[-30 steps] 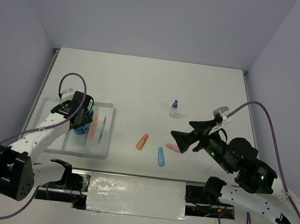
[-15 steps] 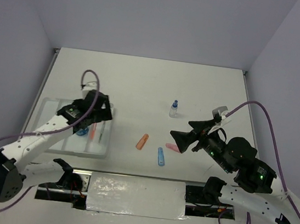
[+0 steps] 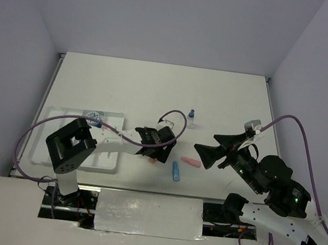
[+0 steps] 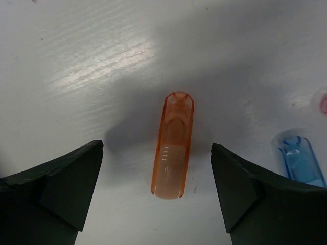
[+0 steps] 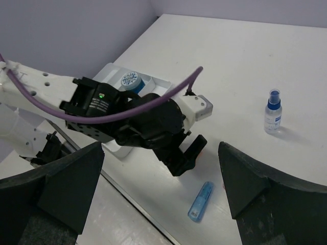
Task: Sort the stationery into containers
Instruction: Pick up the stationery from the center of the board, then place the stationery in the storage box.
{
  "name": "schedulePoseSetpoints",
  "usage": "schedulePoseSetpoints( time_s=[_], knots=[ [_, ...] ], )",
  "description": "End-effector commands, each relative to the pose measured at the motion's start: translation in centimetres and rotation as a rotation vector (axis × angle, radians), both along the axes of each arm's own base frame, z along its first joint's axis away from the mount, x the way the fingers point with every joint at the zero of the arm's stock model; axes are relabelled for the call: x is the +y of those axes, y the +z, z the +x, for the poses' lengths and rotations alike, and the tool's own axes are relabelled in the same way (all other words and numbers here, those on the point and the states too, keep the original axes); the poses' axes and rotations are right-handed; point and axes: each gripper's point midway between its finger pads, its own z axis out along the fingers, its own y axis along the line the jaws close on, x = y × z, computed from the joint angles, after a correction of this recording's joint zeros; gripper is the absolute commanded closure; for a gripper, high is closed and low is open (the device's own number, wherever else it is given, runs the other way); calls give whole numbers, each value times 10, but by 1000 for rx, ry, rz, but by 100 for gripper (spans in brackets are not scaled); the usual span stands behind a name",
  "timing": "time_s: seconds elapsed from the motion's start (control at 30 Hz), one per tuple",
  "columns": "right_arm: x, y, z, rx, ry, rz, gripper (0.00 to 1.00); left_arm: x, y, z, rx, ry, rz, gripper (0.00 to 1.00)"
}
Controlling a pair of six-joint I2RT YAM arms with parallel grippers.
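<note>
The short orange marker (image 4: 173,158) lies on the table between the fingers of my left gripper (image 4: 157,147), which is open and just above it. From above the left gripper (image 3: 157,153) covers most of that marker. A blue marker (image 3: 175,171) and a pink eraser (image 3: 190,161) lie just right of it. The small blue-capped bottle (image 3: 190,119) stands farther back. A patterned pot (image 3: 95,116) sits in the white tray (image 3: 55,121) at the left. My right gripper (image 3: 199,154) hangs open and empty right of the eraser.
The left arm (image 3: 113,140) stretches from the tray's front across to the table's middle. In the right wrist view the blue marker (image 5: 201,201) lies near the table's front edge (image 5: 138,201), and the bottle (image 5: 274,112) stands apart.
The left gripper opened at the tray, left the pot there, and swung right to hover over the orange marker. The right gripper shifted slightly right.
</note>
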Motion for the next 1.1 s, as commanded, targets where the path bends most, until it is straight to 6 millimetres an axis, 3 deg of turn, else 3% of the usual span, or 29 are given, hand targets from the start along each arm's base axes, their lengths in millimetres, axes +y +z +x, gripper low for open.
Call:
schedulePoseSetpoints(
  time_s=[0.0,0.13,0.2,0.3,0.4,0.43,0.53,0.57,0.6,0.67,0.7,0.73,0.77,0.83,0.87,0.9,0.93,1.0,1.03,1.07],
  knots=[
    [-4,9,1,-11,-12,3,0,-20,0,7,-3,-37,-31,2],
    [-2,9,1,-18,-7,4,0,-20,-12,2,20,-40,-3,9],
    [-1,10,1,-21,-3,7,0,-14,-19,-2,37,-37,32,21],
    [0,11,0,-24,5,7,0,-6,-29,-10,63,-29,51,52],
    [-1,14,0,-29,7,10,0,5,-34,-18,81,-13,68,53],
    [-1,14,0,-30,7,12,0,8,-37,-21,87,-19,67,63],
    [0,15,-1,-32,11,16,0,13,-22,-17,48,-5,60,91],
    [0,15,-1,-33,11,17,0,16,-13,-13,25,11,62,92],
    [0,16,-1,-35,13,19,0,17,8,-4,-17,35,35,94],
    [1,15,-2,-35,18,19,0,48,29,15,-58,124,71,99],
    [0,16,-2,-38,19,21,0,59,53,26,-96,158,41,100],
    [0,15,-3,-39,24,17,0,75,64,33,-110,193,41,100],
    [0,15,-3,-41,25,18,0,109,87,46,-143,283,20,100],
    [-2,16,-5,-48,29,16,0,149,111,56,-181,350,29,100],
    [-3,17,-5,-53,29,18,0,191,129,61,-211,456,37,100],
    [-4,17,-6,-58,30,16,0,217,138,64,-230,510,60,100],
    [-4,18,-6,-63,33,15,0,261,142,66,-233,640,89,100],
    [-4,20,-7,-75,39,22,0,297,141,59,-184,724,86,100],
    [-3,19,-7,-78,42,22,0,324,138,57,-165,804,73,100],
    [-4,20,-8,-83,45,25,0,325,134,63,-155,800,24,100]
  ],
)
